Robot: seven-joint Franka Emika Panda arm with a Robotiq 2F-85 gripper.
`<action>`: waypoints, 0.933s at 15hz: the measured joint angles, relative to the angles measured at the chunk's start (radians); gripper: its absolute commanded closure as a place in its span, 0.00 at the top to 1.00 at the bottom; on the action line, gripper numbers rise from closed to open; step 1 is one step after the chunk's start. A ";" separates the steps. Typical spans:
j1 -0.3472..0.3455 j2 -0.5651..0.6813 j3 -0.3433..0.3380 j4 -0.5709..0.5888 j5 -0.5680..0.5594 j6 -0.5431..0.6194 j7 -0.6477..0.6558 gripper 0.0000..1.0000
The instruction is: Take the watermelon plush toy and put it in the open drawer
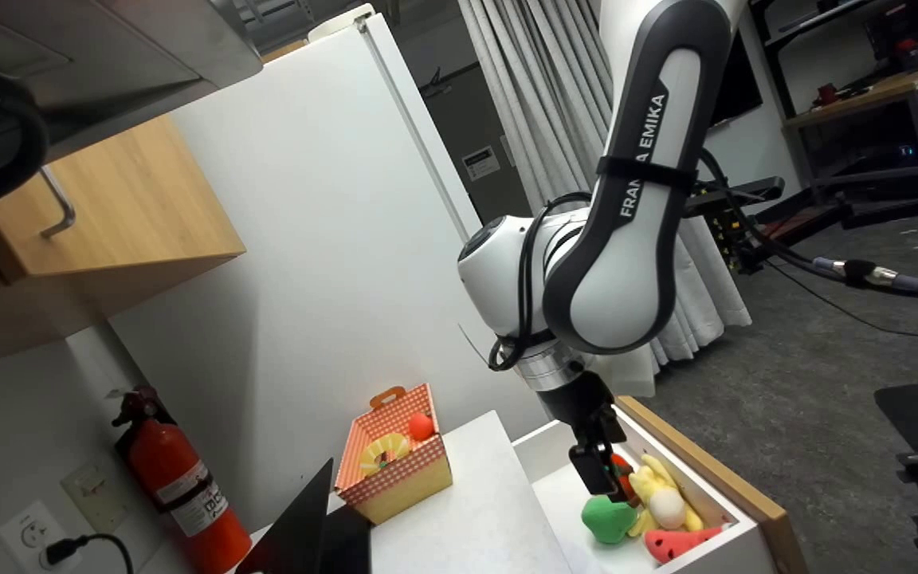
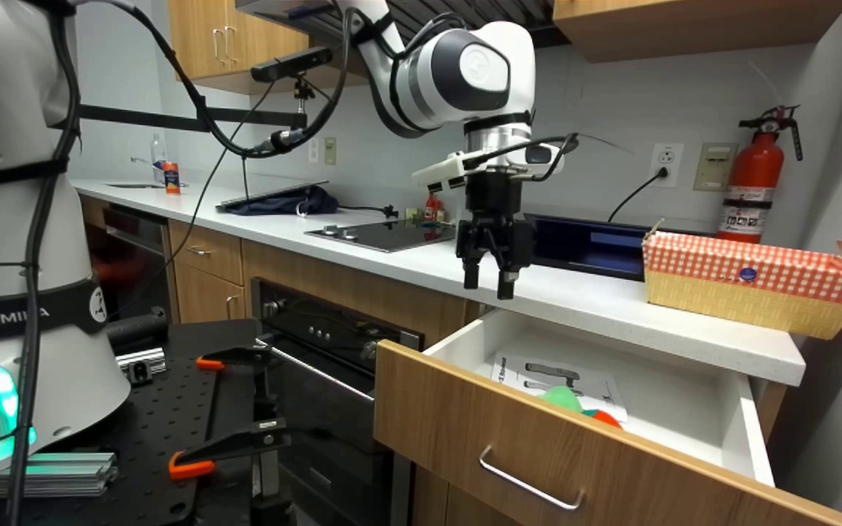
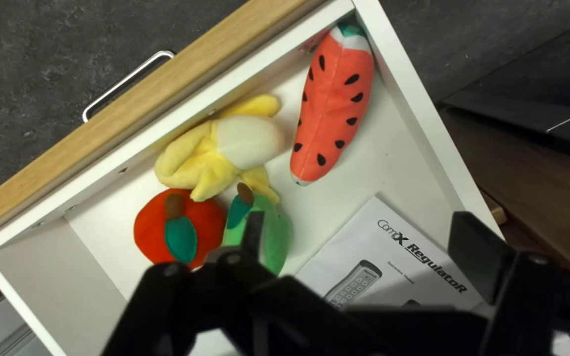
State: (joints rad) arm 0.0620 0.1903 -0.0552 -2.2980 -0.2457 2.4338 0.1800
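"Where does the watermelon plush toy (image 3: pixel 332 106) lie?"

"Inside the open drawer (image 2: pixel 611 467), in the corner where the drawer's front meets a side wall. Its green-tipped end points into that corner."

"And the gripper (image 2: pixel 488 283)?"

"Above the drawer, pointing down, fingers (image 3: pixel 478 252) well apart."

"What else shares the drawer?"

"A banana plush (image 3: pixel 223 148) near the drawer's front, beside the watermelon. Next to the banana are a red plush fruit (image 3: pixel 181 230) and a green plush (image 3: pixel 276 237). An instruction manual (image 3: pixel 389 267) lies flat on the drawer's floor; the gripper hides part of it in the wrist view."

"Anything outside the drawer?"

"A red-checked box (image 2: pixel 750 281) stands on the countertop (image 2: pixel 611 299), higher than the drawer. In an exterior view it holds a red round thing (image 1: pixel 421 426) and a yellow ring-shaped piece (image 1: pixel 387 446)."
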 measured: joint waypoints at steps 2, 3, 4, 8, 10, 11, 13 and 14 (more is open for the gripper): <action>0.000 0.001 0.000 0.005 0.000 0.000 0.000 1.00; 0.000 0.001 0.000 0.009 0.000 0.000 0.000 1.00; 0.000 0.001 0.000 0.014 0.000 0.000 0.000 1.00; 0.000 0.001 0.001 0.044 0.000 0.000 0.000 1.00; 0.000 0.001 0.001 0.046 0.000 0.000 0.000 1.00; 0.000 0.002 0.001 0.044 0.000 0.000 0.000 1.00; -0.001 0.005 0.001 0.044 0.000 0.000 0.000 1.00; -0.001 0.005 0.001 0.044 0.000 0.000 0.000 1.00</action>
State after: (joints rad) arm 0.0614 0.1953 -0.0546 -2.2544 -0.2453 2.4338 0.1797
